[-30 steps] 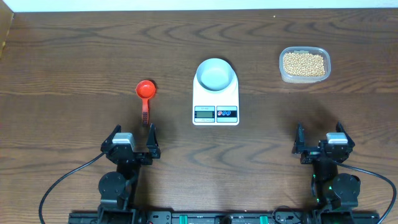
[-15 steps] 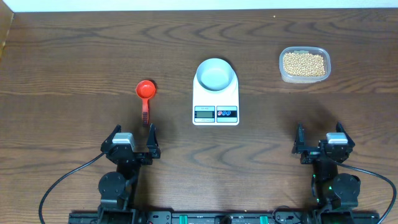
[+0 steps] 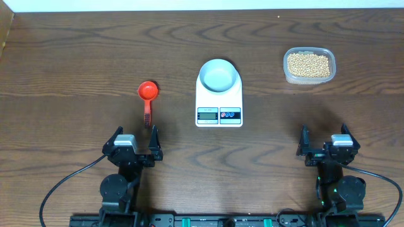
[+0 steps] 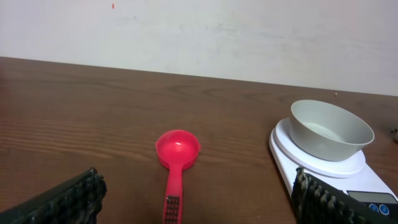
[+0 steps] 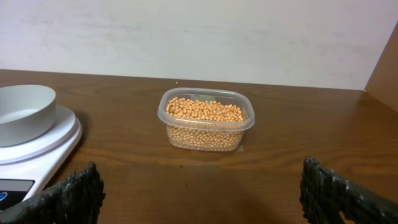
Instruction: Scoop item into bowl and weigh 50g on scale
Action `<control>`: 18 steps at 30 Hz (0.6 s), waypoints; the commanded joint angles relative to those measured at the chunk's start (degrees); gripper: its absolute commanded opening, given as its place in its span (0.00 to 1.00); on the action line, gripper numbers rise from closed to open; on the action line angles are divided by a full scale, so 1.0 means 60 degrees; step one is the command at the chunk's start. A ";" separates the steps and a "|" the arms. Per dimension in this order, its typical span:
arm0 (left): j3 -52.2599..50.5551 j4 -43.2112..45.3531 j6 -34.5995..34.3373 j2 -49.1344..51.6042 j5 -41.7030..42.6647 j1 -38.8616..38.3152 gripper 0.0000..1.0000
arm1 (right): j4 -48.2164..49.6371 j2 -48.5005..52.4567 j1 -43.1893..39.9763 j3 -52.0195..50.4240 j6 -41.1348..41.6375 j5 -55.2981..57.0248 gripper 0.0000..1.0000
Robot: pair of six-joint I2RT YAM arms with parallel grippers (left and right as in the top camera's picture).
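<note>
**Surface** (image 3: pixel 76 57): dark wood grain, carrying everything listed below.

**Scale** (image 3: pixel 219 101): flat, white, at the centre of the surface, display and two buttons facing the near edge. The reading is too small to make out.

**Bowl** (image 3: pixel 219 75): pale blue-white, upright on the far part of the scale's platform. Empty; no beans in it.

**Beans** (image 3: pixel 308 64): tan-yellow, all but one inside the clear plastic tub (image 3: pixel 309 81) at far right, well apart from the scale. The tub is open-topped and filled nearly to the rim. One lies loose on the wood near the far edge.

**Scoop** (image 3: pixel 148 91): red plastic, lying flat to the left of the scale, cup toward the far side, handle pointing at the near edge. Cup empty. Nothing touches it.

**Left pincer** (image 3: pixel 135 137): near left, spread wide, holding nothing. The end of the scoop's handle lies just beyond it.

**Right pincer** (image 3: pixel 324 142): near right, spread wide, holding nothing, facing the tub from a distance.

**Progress**: by my judgement, nothing is done yet. The scoop is not picked up, no beans are moved and the bowl carries no load. All steps remain: take the scoop, dip it in the tub, tip beans into the bowl, and trim the amount against the display.
</note>
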 commanded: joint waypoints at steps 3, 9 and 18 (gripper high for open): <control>-0.0113 -0.0423 0.0091 0.0033 -0.0153 -0.0036 0.98 | -0.0040 -0.0015 -0.0076 -0.0011 -0.0120 -0.0022 0.99; -0.0095 -0.0426 0.0087 0.0033 -0.0153 -0.0036 0.98 | -0.0040 -0.0015 -0.0076 -0.0011 -0.0120 -0.0022 0.99; 0.0204 -0.0463 0.0091 0.0044 -0.0153 -0.0036 0.98 | -0.0040 -0.0015 -0.0076 -0.0011 -0.0120 -0.0022 0.99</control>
